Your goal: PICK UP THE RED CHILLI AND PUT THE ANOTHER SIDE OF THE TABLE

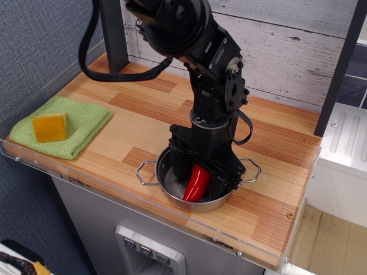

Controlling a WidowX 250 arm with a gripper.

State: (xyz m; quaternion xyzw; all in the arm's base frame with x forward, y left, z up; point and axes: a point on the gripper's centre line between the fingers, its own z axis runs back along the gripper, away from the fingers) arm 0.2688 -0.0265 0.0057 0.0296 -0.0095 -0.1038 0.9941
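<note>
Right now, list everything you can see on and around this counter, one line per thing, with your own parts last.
red chilli: one, glossy red, lying inside the pot between the gripper fingers
pot: one, silver metal with two wire handles, at the front edge of the table
cloth: one, green, folded, at the left front corner of the table
sponge block: one, yellow-orange, resting on the cloth
table: one, striped light and reddish-brown wood with a clear edge
back wall: one, whitewashed planks, behind the table
gripper: one, black, lowered into the pot with its fingers either side of the chilli; whether it has closed on it cannot be told
arm: one, black, reaching down from the upper left
</note>
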